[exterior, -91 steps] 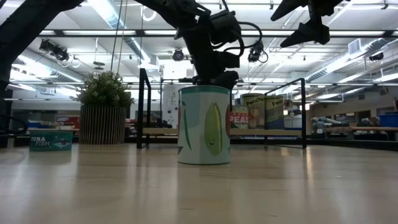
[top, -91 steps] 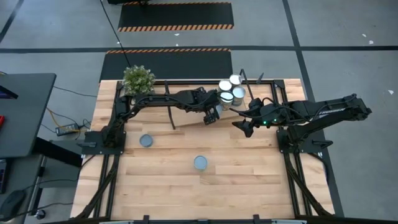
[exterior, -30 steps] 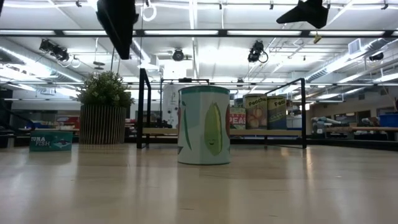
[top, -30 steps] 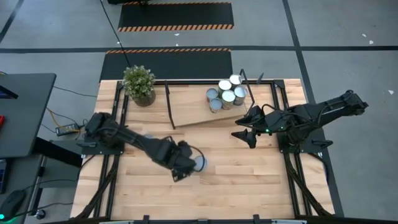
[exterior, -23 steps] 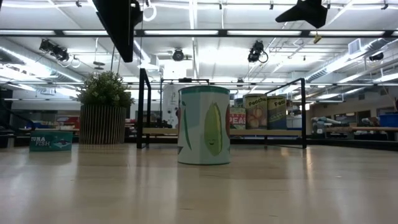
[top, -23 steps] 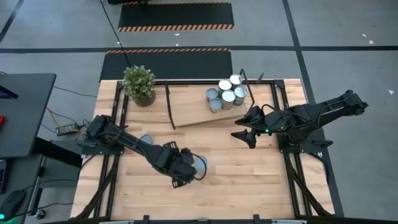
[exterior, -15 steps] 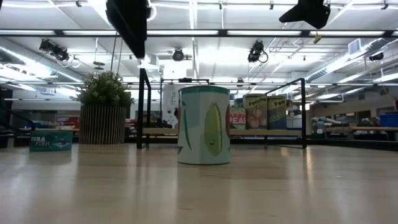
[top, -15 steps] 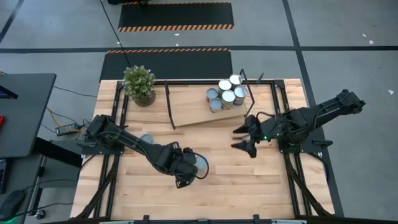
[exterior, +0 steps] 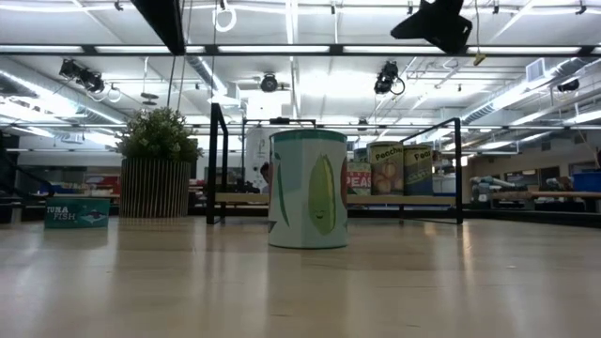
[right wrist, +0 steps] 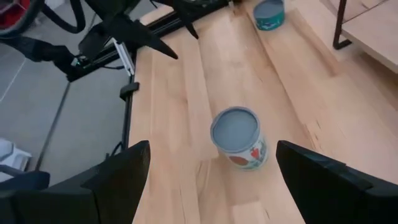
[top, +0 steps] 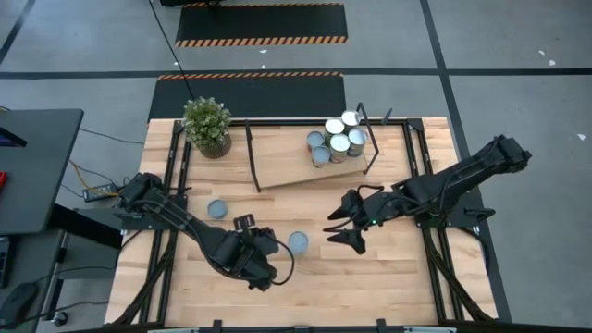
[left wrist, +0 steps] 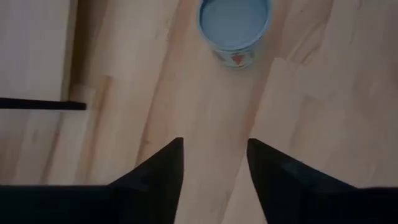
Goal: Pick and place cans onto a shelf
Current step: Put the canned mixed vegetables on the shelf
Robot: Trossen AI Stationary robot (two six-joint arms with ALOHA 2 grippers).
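Observation:
One can with a bluish-grey top stands on the table's middle; the low view shows its corn label. My left gripper hovers left of it, open with a narrow gap, the can well ahead of its fingertips. My right gripper hovers right of the can, open wide, the can ahead between its fingers' lines. A second can stands farther left. Several cans stand on the right end of the tilted shelf.
A potted plant stands at the far left corner. Black rod frames hold the shelf at the table's far side. The near half of the tabletop is bare wood. In the low view the flat tuna can sits at the left.
My left gripper has come from the shelf toward the table's near left. My right gripper has come from beside the shelf toward the near left, nearing the middle can. The can has stayed in place.

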